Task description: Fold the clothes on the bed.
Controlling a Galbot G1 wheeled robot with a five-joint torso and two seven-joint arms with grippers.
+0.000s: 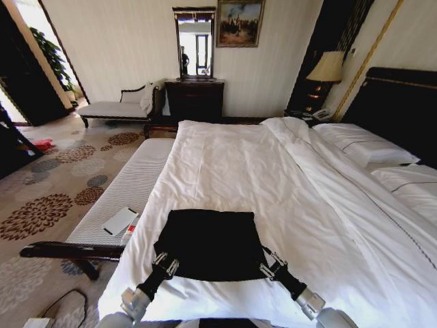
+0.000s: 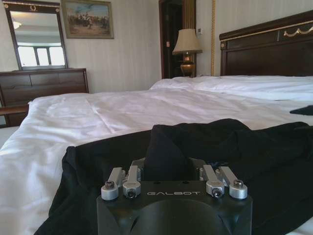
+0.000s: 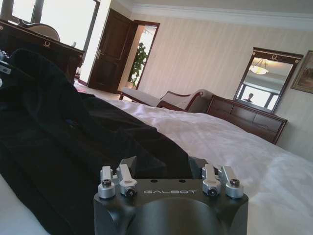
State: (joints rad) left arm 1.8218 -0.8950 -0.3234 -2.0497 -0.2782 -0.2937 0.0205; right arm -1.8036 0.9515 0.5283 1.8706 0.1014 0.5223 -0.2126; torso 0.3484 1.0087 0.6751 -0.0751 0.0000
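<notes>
My left gripper (image 1: 166, 263) sat at near left corner of black T-shirt (image 1: 208, 244), jaws opening on bunched hem fabric (image 2: 164, 152). My right gripper (image 1: 268, 265) at near right corner, jaws likewise opening on cloth (image 3: 161, 159). Shirt lay spread between and ahead of both jaws, on white duvet of bed (image 1: 239, 171), near its foot edge. Pillows (image 1: 372, 147) far ahead to right.

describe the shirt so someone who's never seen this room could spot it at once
Find the big bed with the white duvet. At its near edge lies a black T-shirt, the only dark thing on the white bedding, with the left claw and right claw opening at its near corners.
</notes>
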